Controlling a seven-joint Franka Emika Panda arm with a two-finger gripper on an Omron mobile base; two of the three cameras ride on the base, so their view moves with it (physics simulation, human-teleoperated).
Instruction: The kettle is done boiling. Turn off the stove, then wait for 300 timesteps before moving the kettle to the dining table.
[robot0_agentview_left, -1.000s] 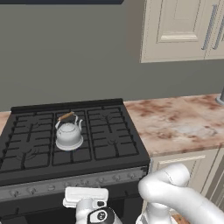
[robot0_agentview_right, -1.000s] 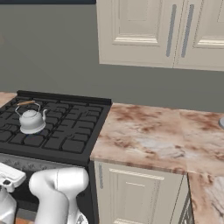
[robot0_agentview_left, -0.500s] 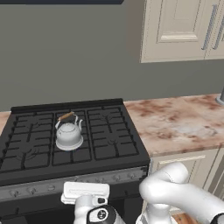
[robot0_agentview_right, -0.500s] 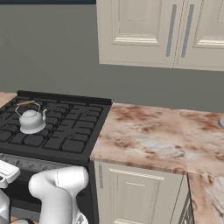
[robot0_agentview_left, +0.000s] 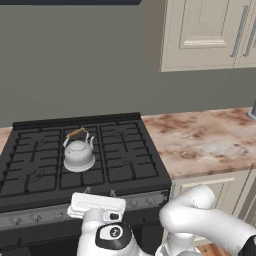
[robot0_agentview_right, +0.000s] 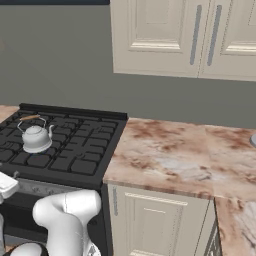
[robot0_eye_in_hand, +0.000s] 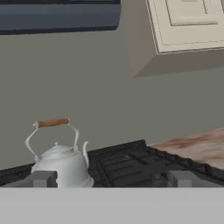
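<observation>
Your hand (robot0_eye_in_hand: 111, 178) sat low at the stove's (robot0_agentview_left: 125, 165) front edge, by the knob strip (robot0_agentview_left: 45, 214), fingers (robot0_eye_in_hand: 43, 178) spread wide and holding nothing. The kettle (robot0_agentview_left: 78, 153) stood upright on the grates left of centre, wooden-barred handle up, well apart from the hand. To the right ran the marbled countertop (robot0_agentview_left: 210, 140) under cream cabinets (robot0_agentview_left: 200, 35).

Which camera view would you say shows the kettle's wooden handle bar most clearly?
The hand view: the kettle is close, its brown bar seen side-on against the grey wall. Both base views show it small, from above, on the stove.
</observation>
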